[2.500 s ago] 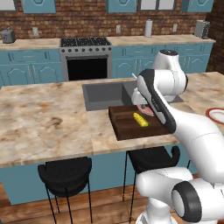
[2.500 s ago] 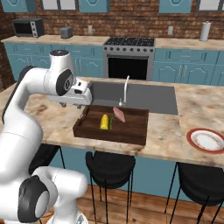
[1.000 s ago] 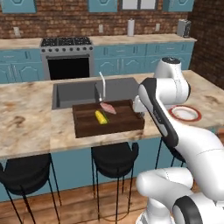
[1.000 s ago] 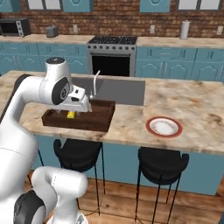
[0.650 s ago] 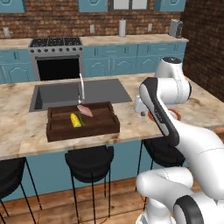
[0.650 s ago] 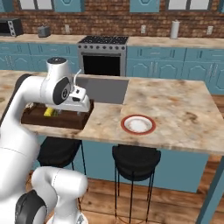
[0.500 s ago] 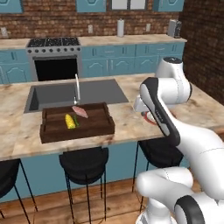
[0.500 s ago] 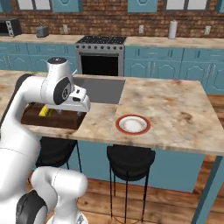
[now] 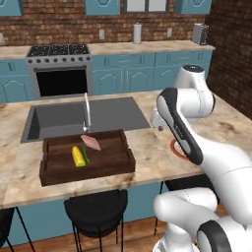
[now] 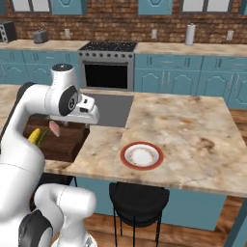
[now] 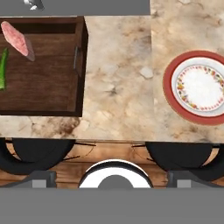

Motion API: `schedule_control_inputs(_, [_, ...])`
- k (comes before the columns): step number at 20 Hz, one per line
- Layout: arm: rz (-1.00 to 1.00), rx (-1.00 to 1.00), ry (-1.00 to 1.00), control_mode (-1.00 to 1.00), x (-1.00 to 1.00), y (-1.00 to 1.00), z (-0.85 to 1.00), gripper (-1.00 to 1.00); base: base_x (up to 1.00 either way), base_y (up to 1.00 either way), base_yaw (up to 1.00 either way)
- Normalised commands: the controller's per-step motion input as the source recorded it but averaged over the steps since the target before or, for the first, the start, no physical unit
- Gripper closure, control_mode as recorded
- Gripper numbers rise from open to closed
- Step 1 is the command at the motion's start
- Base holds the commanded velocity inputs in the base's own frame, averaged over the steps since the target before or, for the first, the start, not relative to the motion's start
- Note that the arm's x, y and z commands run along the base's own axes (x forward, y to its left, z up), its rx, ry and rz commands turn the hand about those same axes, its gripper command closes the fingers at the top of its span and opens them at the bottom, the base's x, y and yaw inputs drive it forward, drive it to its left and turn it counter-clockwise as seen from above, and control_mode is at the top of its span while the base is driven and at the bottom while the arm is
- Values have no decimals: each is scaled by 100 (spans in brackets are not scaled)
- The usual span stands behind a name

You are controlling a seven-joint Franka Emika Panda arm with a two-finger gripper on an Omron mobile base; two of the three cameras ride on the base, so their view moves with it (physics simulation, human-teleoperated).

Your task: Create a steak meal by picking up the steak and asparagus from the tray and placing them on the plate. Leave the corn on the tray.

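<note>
The dark wooden tray [image 9: 88, 173] lies on the island counter in front of the sink. In it are the pinkish steak [image 9: 91, 142], the yellow corn [image 9: 78, 156] and the thin green asparagus [image 9: 85, 154] beside the cob. The white plate with the red rim [image 10: 142, 156] sits on the counter to the tray's right. My gripper [image 10: 75, 125] hangs open and empty above the counter, near the tray's right end. In the hand view the steak [image 11: 17, 40] and asparagus [image 11: 3, 70] are at the left and the plate [image 11: 199, 87] at the right. My arm hides most of the plate [image 9: 175, 149] in the left base view.
A grey sink basin [image 9: 54, 120] with a faucet [image 9: 86, 110] sits just behind the tray. Black stools [image 9: 96, 211] stand under the counter's front edge. A stove [image 9: 59, 51] and blue cabinets line the back wall.
The base has driven to the right, so the whole scene has slid left in both base views. The plate now sits near my arm. The gripper stays open.
</note>
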Motion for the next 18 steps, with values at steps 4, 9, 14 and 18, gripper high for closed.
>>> schedule_control_inputs(4, [0,0,0,-100,12,1,-3,-100,50,8,0])
schedule_control_inputs(9, [0,0,0,-100,30,0,-4,-100,0,0,0])
schedule_control_inputs(14, [0,0,-1,-100,2,15,-33,-100,0,0,0])
schedule_control_inputs(18, [1,0,0,-100,0,70,-46,-100,0,0,0])
